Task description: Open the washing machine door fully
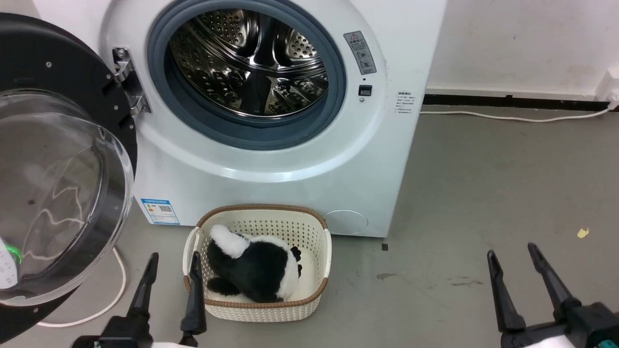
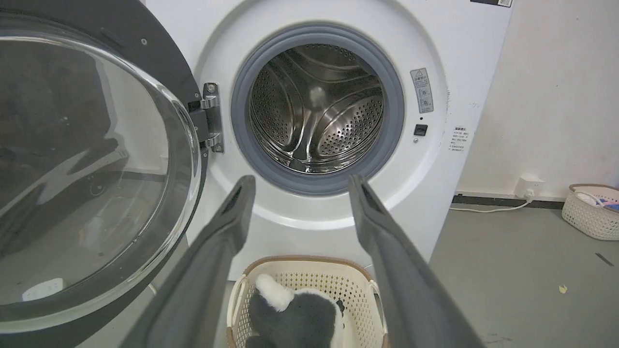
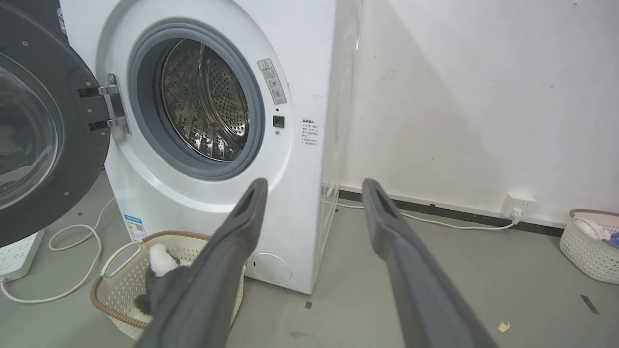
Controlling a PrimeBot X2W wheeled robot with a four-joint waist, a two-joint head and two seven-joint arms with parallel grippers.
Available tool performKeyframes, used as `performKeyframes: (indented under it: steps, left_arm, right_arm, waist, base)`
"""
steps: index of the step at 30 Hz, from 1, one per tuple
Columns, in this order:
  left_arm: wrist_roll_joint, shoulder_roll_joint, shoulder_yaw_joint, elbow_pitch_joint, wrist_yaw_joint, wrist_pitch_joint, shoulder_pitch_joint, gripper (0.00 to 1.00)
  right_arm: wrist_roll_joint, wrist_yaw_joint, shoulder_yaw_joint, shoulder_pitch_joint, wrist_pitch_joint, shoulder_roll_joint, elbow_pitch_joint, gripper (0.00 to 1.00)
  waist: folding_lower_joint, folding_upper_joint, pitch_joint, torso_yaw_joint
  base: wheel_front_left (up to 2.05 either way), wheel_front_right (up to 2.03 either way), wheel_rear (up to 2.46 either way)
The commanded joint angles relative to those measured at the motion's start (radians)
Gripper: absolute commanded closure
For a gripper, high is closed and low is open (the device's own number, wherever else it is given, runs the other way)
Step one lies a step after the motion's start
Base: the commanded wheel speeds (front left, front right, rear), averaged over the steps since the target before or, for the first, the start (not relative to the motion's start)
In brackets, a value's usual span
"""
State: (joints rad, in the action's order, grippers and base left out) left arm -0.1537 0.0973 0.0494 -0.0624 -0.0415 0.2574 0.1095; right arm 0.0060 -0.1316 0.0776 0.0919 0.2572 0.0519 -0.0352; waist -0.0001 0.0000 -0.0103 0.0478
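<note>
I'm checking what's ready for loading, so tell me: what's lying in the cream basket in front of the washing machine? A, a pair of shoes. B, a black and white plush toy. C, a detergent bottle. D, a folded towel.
B: a black and white plush toy lies inside the cream perforated basket, which stands on the floor right in front of the washing machine.

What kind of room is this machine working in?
Probably a laundry corner, maybe a test room: a white front-loading washing machine with its door standing open, a perforated basket before it.
</note>
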Motion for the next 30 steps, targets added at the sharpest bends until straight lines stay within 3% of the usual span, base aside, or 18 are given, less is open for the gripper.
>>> performKeyframes:
  steps: [1, 30]
  left_arm:
    - [0.011, -0.003, 0.002, 0.007, -0.005, 0.004, 0.009, 0.00]
    - [0.057, -0.014, 0.034, 0.065, -0.014, 0.004, -0.005, 0.00]
  right_arm:
    - [0.004, 0.001, -0.001, 0.015, 0.004, -0.002, 0.002, 0.00]
    - [0.015, 0.001, -0.017, 0.023, 0.005, -0.002, 0.021, 0.00]
  waist:
    - [0.0001, 0.0000, 0.000, -0.002]
    - [0.0001, 0.0000, 0.002, -0.009]
  base:
    - [0.00, 0.00, 0.00]
    - [0.00, 0.00, 0.00]
